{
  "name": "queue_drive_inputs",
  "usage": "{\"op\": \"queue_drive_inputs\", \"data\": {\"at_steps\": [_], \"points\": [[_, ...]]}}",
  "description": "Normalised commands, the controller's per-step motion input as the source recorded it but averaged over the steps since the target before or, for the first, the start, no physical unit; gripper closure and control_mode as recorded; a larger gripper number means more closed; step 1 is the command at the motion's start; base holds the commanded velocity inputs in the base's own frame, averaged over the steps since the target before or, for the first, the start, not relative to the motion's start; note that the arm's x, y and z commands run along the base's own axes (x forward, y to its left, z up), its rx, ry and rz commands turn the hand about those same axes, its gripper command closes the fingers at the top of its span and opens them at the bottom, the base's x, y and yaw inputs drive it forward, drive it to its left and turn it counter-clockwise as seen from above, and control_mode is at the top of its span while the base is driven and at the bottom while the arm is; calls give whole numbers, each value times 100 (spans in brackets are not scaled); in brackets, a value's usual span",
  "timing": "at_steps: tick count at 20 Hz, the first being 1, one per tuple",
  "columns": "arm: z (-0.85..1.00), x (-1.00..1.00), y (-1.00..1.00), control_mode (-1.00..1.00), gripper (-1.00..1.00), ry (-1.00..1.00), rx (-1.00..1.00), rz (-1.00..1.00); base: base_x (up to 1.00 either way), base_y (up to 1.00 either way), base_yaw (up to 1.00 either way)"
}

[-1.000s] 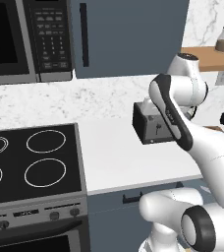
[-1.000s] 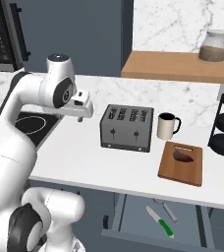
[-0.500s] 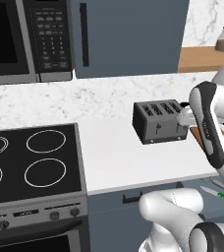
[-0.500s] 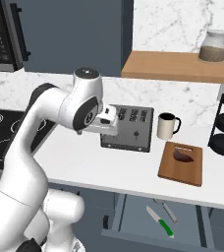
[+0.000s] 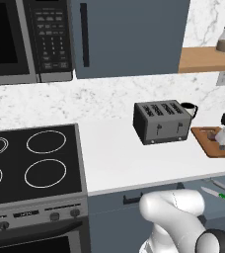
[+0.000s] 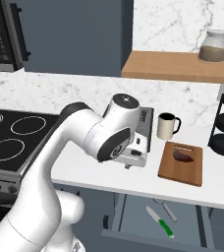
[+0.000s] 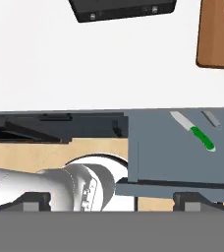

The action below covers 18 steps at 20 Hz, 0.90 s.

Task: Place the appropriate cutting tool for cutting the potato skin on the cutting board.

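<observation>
I'm seeing the peeler lying in the open drawer, upper right of hand view, just beside the green-ended knife. Board w/ potato sitting right-center in right base view. Fingers are standing wide open, gripping nothing.

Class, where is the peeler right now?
The peeler lies in the open drawer below the counter, just right of the green-handled knife and beneath the cutting board.

Even, bright rendered light, soft faint shadows on the counter, no glare, slightly coarse, blocky detail throughout.
</observation>
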Motion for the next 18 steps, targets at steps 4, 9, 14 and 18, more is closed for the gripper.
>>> {"op": "queue_drive_inputs", "data": {"at_steps": [4, 9, 14, 18], "points": [[-31, -37, -32, -100, -100, 8, 0, 0, 0, 0, 0], [-33, -18, -6, -100, -100, 17, 0, 0, 0, 0, 0], [-33, -24, -26, -100, -100, 12, 0, 0, 0, 0, 0], [-21, -37, -59, -100, -100, 5, 1, 0, 0, 0, 0]]}}
